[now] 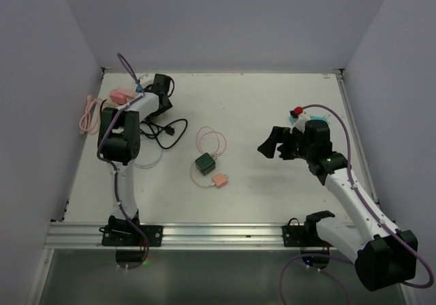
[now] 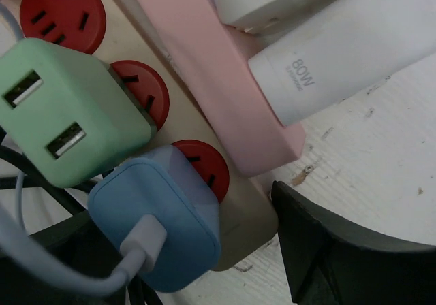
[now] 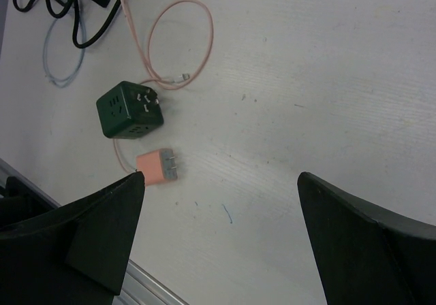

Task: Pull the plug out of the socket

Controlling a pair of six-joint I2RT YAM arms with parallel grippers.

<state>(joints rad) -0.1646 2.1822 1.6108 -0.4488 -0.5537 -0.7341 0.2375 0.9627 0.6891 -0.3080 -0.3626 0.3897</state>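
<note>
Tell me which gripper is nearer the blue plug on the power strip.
Left gripper: its jaws flank the blue plug at the far-left corner; the right gripper hangs far to its right.

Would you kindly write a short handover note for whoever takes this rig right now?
Left gripper: open, straddling the blue plug, not clamped.
Right gripper: open, empty, above the table near the green cube socket and loose orange plug.
The blue plug and green charger sit in the beige power strip.
Done: approach only.
Left: grip blue plug, pull it out.
</note>
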